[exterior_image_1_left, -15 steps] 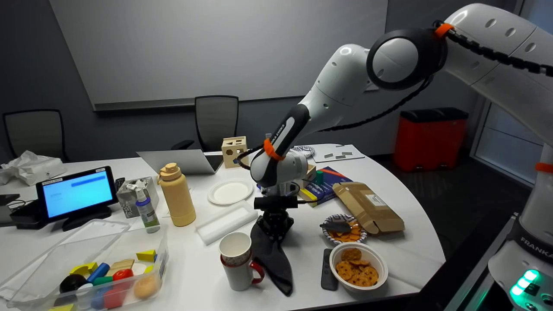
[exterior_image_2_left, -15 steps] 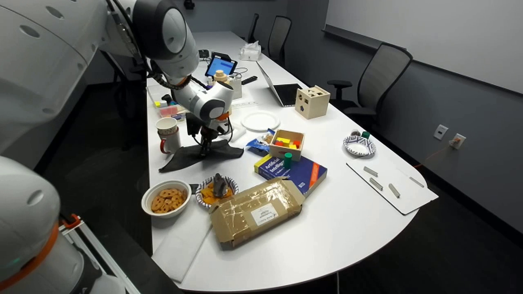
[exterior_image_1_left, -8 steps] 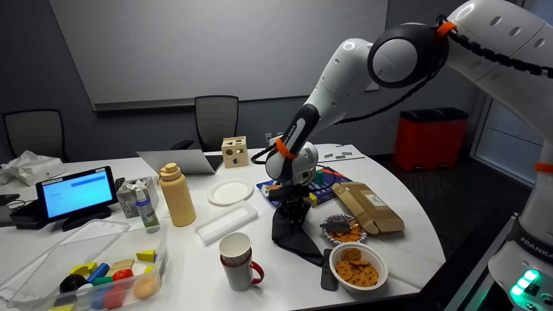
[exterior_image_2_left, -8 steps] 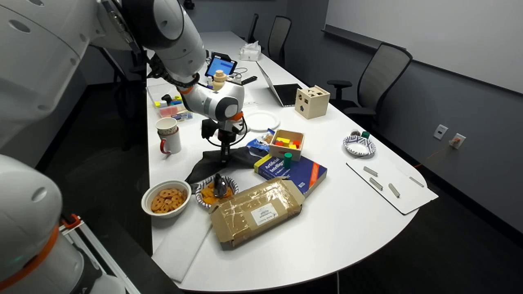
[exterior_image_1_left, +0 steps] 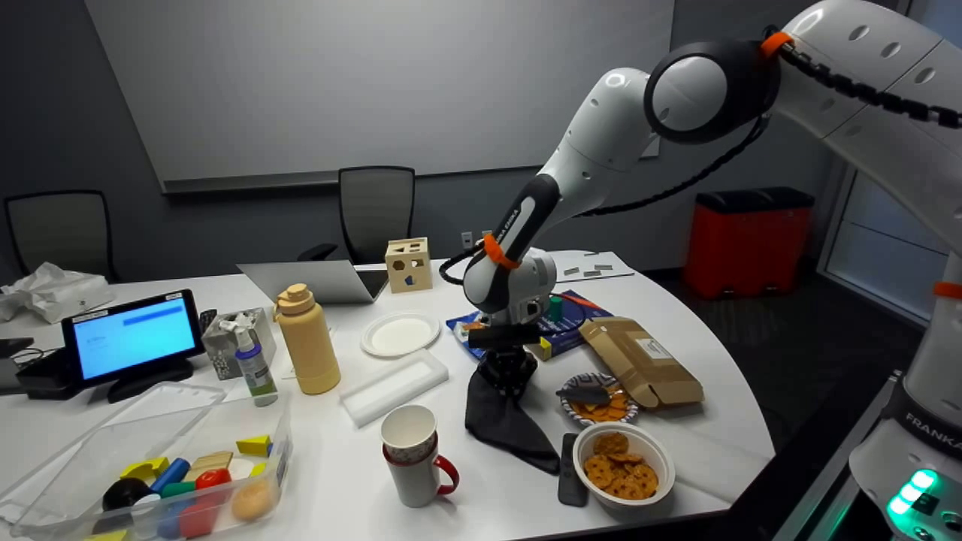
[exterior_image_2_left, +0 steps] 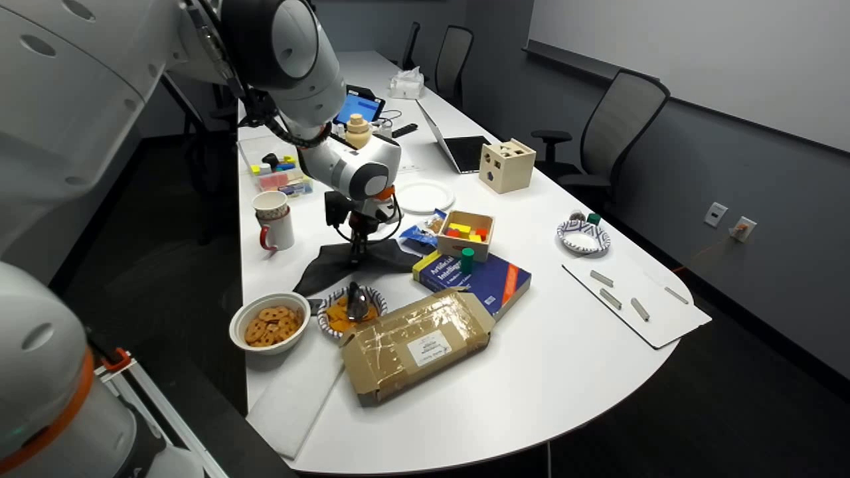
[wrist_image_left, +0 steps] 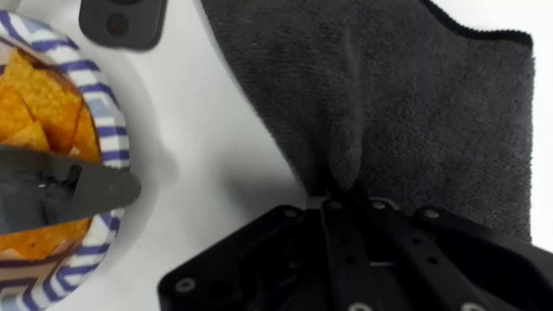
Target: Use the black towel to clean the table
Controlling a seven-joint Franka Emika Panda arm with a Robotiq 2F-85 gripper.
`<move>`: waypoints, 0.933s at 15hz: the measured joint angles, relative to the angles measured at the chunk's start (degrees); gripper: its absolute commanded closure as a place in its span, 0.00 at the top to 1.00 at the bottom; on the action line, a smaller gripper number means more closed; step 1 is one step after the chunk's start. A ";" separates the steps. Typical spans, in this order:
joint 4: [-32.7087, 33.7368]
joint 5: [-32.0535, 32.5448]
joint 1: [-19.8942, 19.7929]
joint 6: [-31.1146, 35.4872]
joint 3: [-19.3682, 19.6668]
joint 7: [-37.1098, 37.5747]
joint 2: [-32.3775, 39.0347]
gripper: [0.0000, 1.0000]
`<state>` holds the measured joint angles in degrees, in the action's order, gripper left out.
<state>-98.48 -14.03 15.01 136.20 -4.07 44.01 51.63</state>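
Note:
The black towel (exterior_image_1_left: 511,430) lies partly spread on the white table (exterior_image_2_left: 531,392), with a pinched fold rising to my gripper (exterior_image_1_left: 508,387). It shows in both exterior views, also here (exterior_image_2_left: 395,257), and fills much of the wrist view (wrist_image_left: 436,112). My gripper (wrist_image_left: 343,190) is shut on that fold and points down, low over the table. The fingertips are hidden in the cloth. One towel end reaches close to the black remote (exterior_image_1_left: 573,469); the other end reaches the blue snack bag (exterior_image_2_left: 420,237).
Close to the towel are a patterned bowl of chips (wrist_image_left: 106,129) with a dark utensil, a white bowl of round crackers (exterior_image_1_left: 654,451), stacked cups (exterior_image_1_left: 417,454), a white tray (exterior_image_1_left: 394,387), a book (exterior_image_2_left: 488,285), a cardboard box (exterior_image_2_left: 418,342) and a paper plate (exterior_image_1_left: 400,335).
My gripper has dragged the towel away from the stacked cups toward the chips and snack bag, then shifted slightly back in the last half second. The grip on the towel stays shut.

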 measured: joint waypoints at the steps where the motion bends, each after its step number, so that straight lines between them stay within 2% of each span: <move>1: -0.47 -0.67 -0.63 -0.57 -1.74 -1.91 0.01 0.01; 5: -2.80 -2.77 -0.81 -3.38 -6.81 -8.62 0.02 0.01; 9: -4.81 -2.96 1.29 -6.35 -7.96 -10.93 -0.28 0.01; 11: -5.78 -2.86 2.80 -4.93 -7.08 -10.93 -1.08 0.01; 14: -7.82 -2.88 4.48 2.56 -5.65 -10.50 -2.71 0.01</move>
<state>-106.30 -16.91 19.49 138.76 -9.71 33.51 48.93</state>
